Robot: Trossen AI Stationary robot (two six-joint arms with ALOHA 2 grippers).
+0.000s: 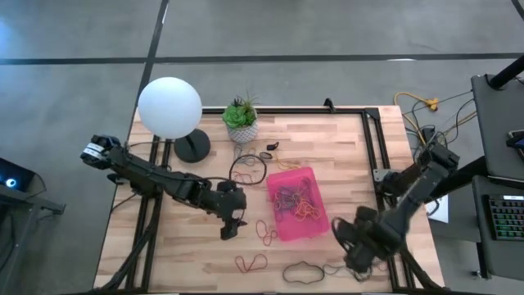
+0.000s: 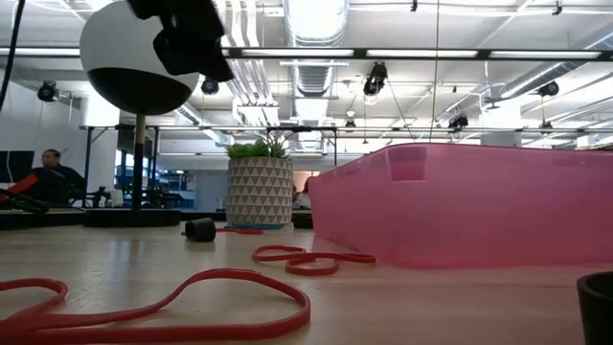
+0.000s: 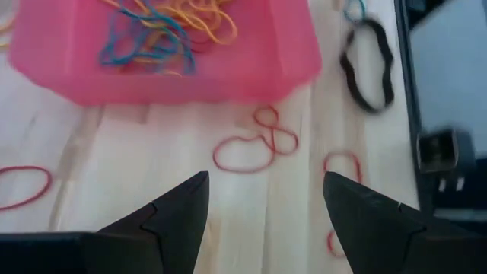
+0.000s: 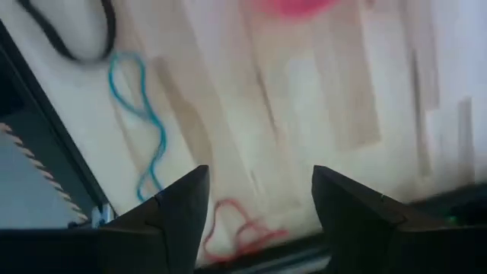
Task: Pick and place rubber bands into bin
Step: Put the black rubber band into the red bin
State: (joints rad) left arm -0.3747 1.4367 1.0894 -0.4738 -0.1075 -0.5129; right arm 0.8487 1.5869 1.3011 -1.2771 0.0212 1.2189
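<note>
I'm hovering the left gripper (image 3: 262, 202), fingers spread and empty, over red bands (image 3: 255, 148) lying on the counter (image 1: 327, 139) beside the bin (image 1: 296, 204); right gripper (image 4: 259, 202), also spread, is moving near the corner.

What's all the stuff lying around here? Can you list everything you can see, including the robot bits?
bin: one, bright pink, middle of the table.
rubber bands in the bin: a tangled heap, blue, yellow, orange and red; too tangled to count.
loose rubber bands: several, mostly red, on the wood in front of the bin; one black loop and one blue near the front edge.
plant pot: one, white patterned, green plant, behind the bin.
lamp: one, white globe on a dark base, back left.
table: one, light wood.
person: one, seated far off in the room.
left gripper: dark, open, left of the bin.
right gripper: dark, open, front right edge.
</note>
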